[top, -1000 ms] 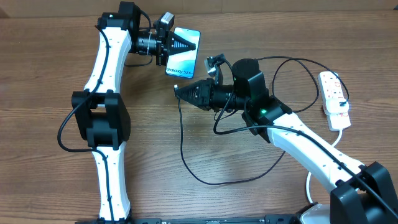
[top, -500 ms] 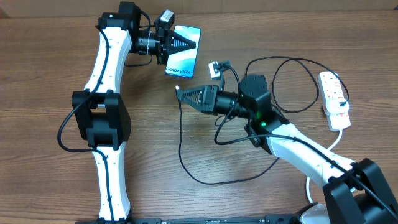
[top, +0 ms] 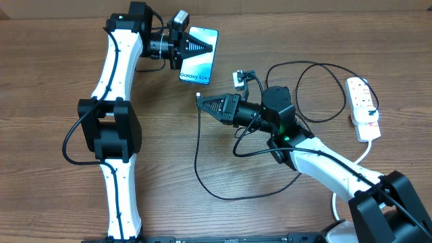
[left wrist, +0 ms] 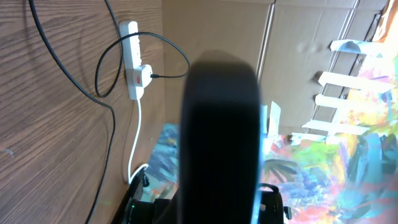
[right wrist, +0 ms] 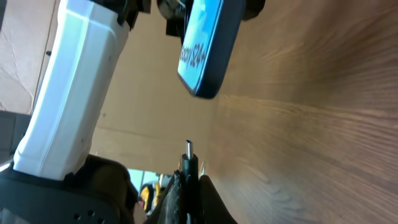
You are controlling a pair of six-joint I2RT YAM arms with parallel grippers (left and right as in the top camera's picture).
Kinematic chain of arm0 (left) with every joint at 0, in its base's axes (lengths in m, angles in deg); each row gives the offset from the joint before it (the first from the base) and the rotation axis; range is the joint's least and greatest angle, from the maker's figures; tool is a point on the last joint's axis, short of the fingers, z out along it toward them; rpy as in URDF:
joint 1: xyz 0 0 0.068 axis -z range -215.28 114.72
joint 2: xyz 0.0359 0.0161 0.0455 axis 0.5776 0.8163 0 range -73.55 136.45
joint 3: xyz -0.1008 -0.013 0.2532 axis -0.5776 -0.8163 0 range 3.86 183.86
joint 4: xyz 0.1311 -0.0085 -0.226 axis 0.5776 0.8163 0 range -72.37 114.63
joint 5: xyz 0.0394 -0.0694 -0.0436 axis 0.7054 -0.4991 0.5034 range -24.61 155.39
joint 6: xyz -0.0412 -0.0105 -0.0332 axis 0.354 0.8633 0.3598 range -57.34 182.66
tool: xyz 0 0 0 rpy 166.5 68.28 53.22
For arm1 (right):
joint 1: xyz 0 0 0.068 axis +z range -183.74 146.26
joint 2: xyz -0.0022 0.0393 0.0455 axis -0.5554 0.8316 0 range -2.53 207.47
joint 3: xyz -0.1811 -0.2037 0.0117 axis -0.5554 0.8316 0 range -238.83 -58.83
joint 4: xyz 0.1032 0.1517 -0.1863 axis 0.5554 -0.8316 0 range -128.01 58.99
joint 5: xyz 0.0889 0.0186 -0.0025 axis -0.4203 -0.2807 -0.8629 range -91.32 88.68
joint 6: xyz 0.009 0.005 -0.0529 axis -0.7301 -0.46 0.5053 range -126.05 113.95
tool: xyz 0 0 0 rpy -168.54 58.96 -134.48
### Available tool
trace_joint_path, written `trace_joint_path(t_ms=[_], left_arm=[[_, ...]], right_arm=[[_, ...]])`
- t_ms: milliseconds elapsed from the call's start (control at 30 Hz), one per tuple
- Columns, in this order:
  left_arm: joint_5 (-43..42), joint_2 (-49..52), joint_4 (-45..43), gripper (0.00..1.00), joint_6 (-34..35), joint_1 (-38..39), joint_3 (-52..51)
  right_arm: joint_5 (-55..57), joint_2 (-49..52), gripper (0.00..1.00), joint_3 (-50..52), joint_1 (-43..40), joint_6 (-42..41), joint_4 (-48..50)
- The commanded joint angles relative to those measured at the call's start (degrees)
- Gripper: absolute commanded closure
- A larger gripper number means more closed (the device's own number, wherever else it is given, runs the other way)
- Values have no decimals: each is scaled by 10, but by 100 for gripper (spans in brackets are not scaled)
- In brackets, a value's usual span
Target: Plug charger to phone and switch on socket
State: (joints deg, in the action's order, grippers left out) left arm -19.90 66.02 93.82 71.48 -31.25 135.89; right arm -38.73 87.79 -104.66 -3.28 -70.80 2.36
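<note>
My left gripper (top: 202, 48) is shut on the phone (top: 200, 57), a slim blue-screened phone with "Galaxy S24" text, held at the back of the table; it fills the left wrist view as a dark slab (left wrist: 219, 137). My right gripper (top: 202, 101) is shut on the charger's connector plug (right wrist: 188, 160), whose metal tip points toward the phone's lower short edge (right wrist: 202, 46) with a gap between them. The black charger cable (top: 197, 158) loops over the table to the socket (top: 362, 108), a white power strip at the right edge, also in the left wrist view (left wrist: 132, 59).
The socket's white lead (top: 368, 152) runs toward the front right. The black cable forms a wide loop (top: 310, 67) behind the right arm. Cardboard walls stand past the table's far edge.
My right gripper with the plug has shifted slightly to the right and turned a little. The left gripper and the phone have stayed in place.
</note>
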Motion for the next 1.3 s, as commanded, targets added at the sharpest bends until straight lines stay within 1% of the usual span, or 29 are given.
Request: trace_joint_path(t_ms=[0,133,433,600,767,967,1267], left_arm=[[-33,-29,-4,96,-12,-2,8],[-33,-29,-4,96,-12,-1,8],[-33,-29,-7,96,-11,-1,8],[-52,-29,-9,96,-11,-1,8],[-52,-29,-13,96,-11,-1,8],[-52,-29,-15,96,-11,-1,8],[-51,-29,-17,96,-11,-1,8]], right_arm=[[23,-1,96,0,0,7,14],[51,2,96,0,3,6,14],[67,2,96,0,13,7,26],[82,6,96,0,18,6,25],[106,16,96,0,28,-2,27],[108,33,96,0,30,-13,75],[113,33,96,0,30,-15,78]])
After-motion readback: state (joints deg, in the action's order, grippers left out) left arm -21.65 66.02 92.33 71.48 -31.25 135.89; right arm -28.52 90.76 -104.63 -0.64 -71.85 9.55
